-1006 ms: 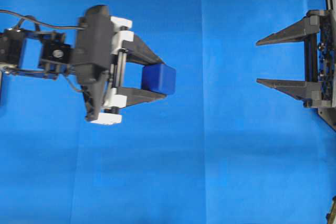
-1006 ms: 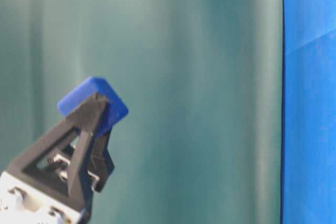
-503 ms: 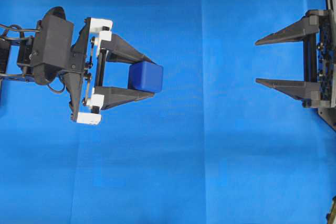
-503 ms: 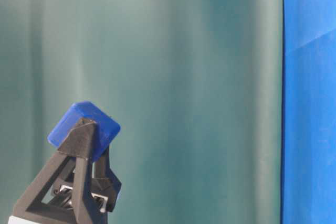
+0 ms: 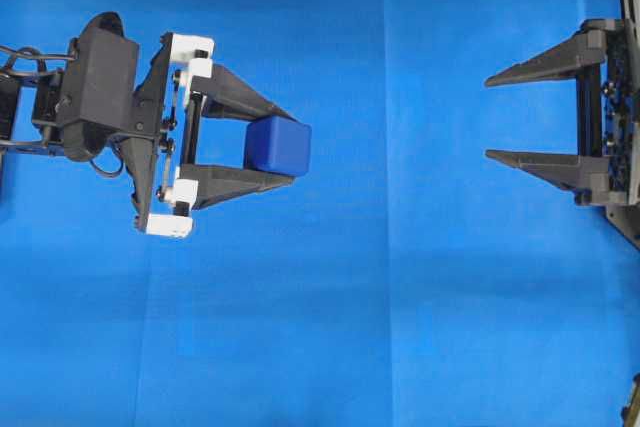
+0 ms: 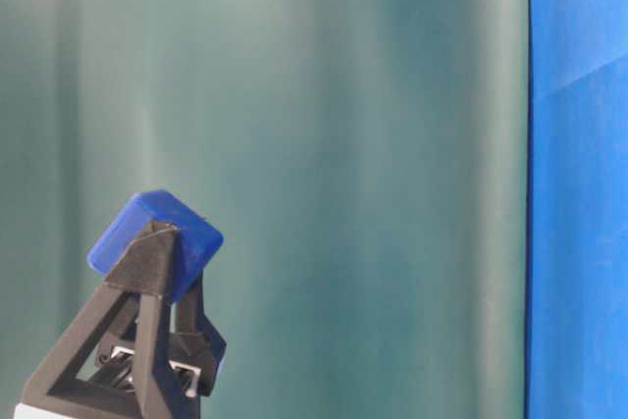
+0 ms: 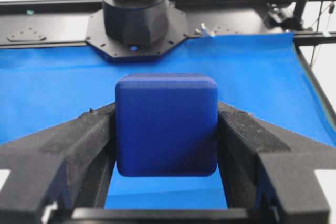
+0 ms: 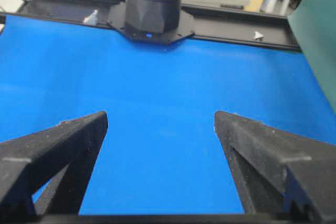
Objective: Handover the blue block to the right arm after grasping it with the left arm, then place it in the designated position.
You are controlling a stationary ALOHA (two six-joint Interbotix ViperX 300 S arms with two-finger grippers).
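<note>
Holding the blue block pinched between the fingertips of the left end effector, lifted clear of the blue cloth on the tabletop, left of centre in the overhead view. Grasp done, by the look of it; handover not yet made. Facing it from the right edge, well apart, the right end effector, spread wide and empty. Probably calling next for closing that gap and lining the block up between the waiting fingers. Nothing lying between the two; only a green curtain behind.
</note>
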